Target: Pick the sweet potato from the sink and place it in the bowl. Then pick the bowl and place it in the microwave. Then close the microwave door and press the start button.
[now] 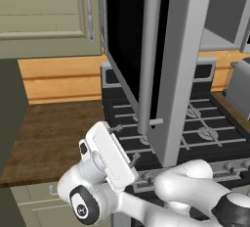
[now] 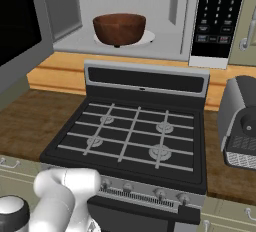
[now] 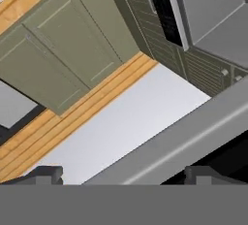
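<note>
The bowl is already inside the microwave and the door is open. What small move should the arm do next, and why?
Probably push the microwave door toward shut. The bowl already sits inside the microwave, the door stands wide open over the stove, and the open, empty gripper is right at the door's silver edge. A short sideways push should start it swinging.

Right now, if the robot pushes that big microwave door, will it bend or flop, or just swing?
The microwave door looks like a rigid framed panel, so it would probably swing as one piece rather than bend. It stands wide open, so a sideways push likely turns it toward the microwave. The bowl inside seems set well back, probably clear.
</note>
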Motion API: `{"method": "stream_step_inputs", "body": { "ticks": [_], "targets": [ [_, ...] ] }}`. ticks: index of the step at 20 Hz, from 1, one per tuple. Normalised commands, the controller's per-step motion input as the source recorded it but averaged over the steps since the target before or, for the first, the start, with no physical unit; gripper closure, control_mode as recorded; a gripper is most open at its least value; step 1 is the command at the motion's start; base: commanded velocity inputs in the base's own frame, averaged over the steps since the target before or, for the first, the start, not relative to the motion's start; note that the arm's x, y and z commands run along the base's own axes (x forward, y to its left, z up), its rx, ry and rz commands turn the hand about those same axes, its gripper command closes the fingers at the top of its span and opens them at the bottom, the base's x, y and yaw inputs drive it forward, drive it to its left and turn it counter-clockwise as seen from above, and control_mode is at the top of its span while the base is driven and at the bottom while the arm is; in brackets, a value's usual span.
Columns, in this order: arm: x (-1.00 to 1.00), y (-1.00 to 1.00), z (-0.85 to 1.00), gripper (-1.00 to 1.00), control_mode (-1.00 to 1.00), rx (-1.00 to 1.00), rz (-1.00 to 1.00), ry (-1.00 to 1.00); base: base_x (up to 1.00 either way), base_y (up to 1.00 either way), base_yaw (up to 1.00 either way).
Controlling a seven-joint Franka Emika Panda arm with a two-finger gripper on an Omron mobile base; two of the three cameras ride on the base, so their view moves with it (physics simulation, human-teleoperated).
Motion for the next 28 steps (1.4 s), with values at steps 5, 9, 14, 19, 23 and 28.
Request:
{"method": "stream_step_inputs", "body": {
  "ticks": [5, 9, 14, 19, 23, 28],
  "targets": [
    [-0.61, 0.24, 0.44, -1.0, -1.0, -0.02, 0.0, -0.05, 0.0, 0.0, 0.0],
    [-0.51, -0.03, 0.34, -1.0, -1.0, 0.0, 0.0, -0.05, 0.0, 0.0, 0.0],
    [-0.33, -0.2, 0.4, -1.0, -1.0, 0.02, 0.04, -0.02, 0.0, 0.0, 0.0],
    [-0.08, -0.38, 0.28, -1.0, -1.0, 0.06, 0.15, 0.0, 0.0, 0.0, 0.0],
    [-0.01, -0.66, 0.13, -1.0, -1.0, 0.1, 0.21, -0.03, 0.0, 0.0, 0.0],
    [0.0, -0.71, 0.19, -1.0, -1.0, 0.12, 0.2, -0.01, 0.0, 0.0, 0.0]
  ]
}}
